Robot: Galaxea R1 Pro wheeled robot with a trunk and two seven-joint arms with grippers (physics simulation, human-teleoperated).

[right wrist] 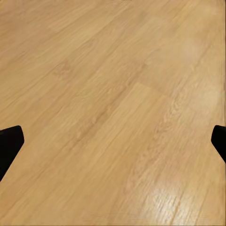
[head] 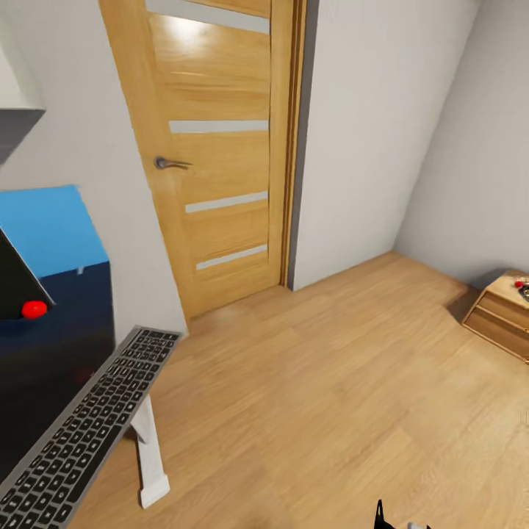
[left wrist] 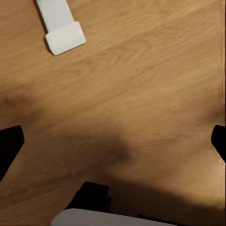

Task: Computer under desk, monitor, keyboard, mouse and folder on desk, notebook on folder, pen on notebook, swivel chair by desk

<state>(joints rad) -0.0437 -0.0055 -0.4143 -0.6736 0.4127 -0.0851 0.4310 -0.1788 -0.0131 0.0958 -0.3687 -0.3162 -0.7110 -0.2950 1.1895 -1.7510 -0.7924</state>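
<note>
The head view looks down across a light wood floor (head: 308, 397) toward a wooden door (head: 220, 147) with frosted strips, in the upper middle of the frame. At the lower left, the keyboard (head: 81, 433) runs slantwise from the bottom left corner up toward the centre-left, its dark keys in a grey frame. It appears to lie along the edge of the black worktop, above a pale desk leg (head: 150, 459) whose foot meets the floor, so judging by this it is already on the desk. Behind it, at the left edge, a dark panel with a small red dot (head: 33, 309) may be the computer, with a blue flat panel (head: 48, 228) above it; too little shows to be sure. A light-wood drawer chest (head: 503, 316) sits at the right edge, well apart from all this.

In the left wrist view the left gripper (left wrist: 113, 141) hangs over bare floor with its dark fingertips at opposite edges of the frame — spread wide, holding nothing. The pale foot of the desk leg lies at the upper left there. The right gripper (right wrist: 113, 141) is likewise wide apart and empty above plain planks. Both seem held ready and unloaded because the robot looks to be in transit — the keyboard is the nearest thing to reach for.
</note>
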